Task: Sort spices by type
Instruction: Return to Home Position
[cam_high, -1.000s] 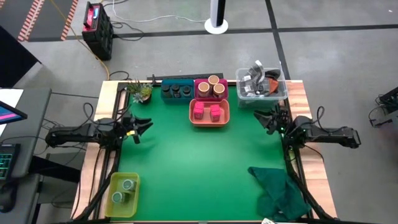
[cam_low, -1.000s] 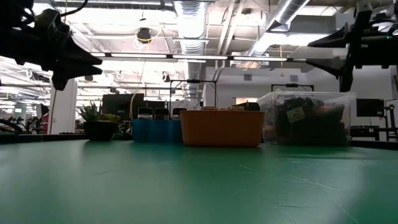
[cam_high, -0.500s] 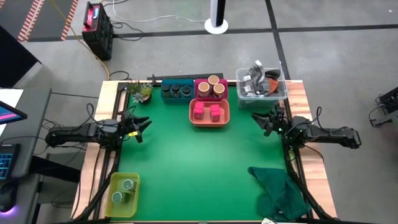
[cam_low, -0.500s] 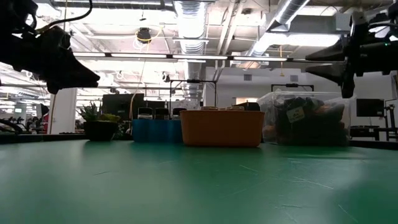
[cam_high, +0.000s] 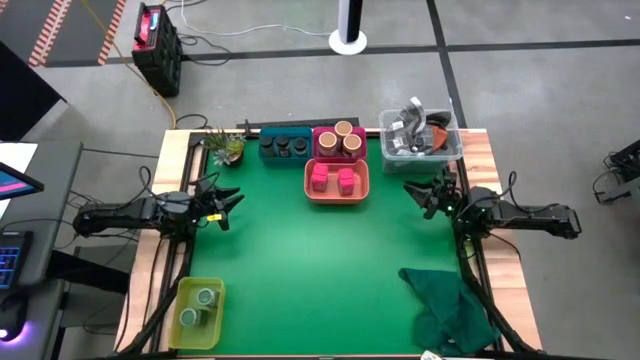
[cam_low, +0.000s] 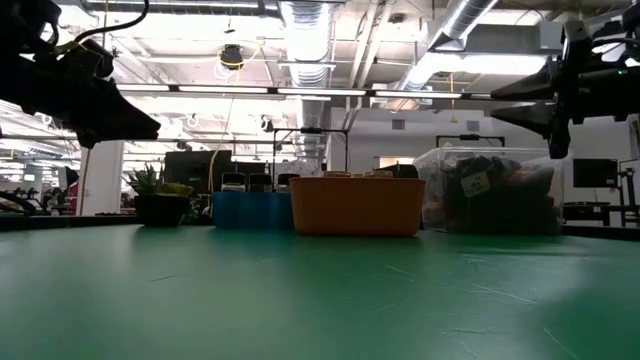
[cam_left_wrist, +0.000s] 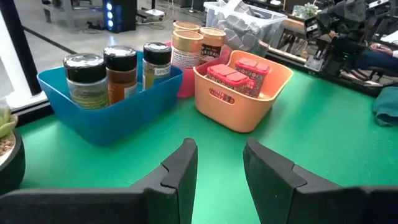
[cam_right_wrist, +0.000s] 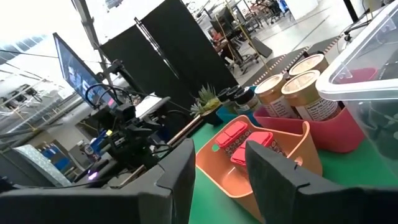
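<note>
The spices stand in trays. Three dark round jars (cam_left_wrist: 119, 70) are in a blue tray (cam_high: 284, 146) at the far edge. Beside it, tan-topped jars (cam_left_wrist: 194, 45) fill a pink tray (cam_high: 340, 142). Pink boxes (cam_left_wrist: 239, 71) sit in an orange tray (cam_high: 337, 182), and green-topped jars (cam_high: 200, 305) in a yellow-green tray at the near left corner. My left gripper (cam_high: 232, 208) hovers over the left edge and my right gripper (cam_high: 413, 195) over the right edge. Both point inward, their fingers a little apart with nothing between them.
A clear tub (cam_high: 420, 135) of grey clutter stands at the far right corner, and a small potted plant (cam_high: 227, 147) at the far left. A dark green cloth (cam_high: 445, 305) lies crumpled at the near right. The green mat's middle (cam_high: 320, 260) is bare.
My left gripper has rolled and tipped its fingers downward while staying in place. My right gripper's fingers have drawn closer together and dipped slightly. No spice or tray has moved.
</note>
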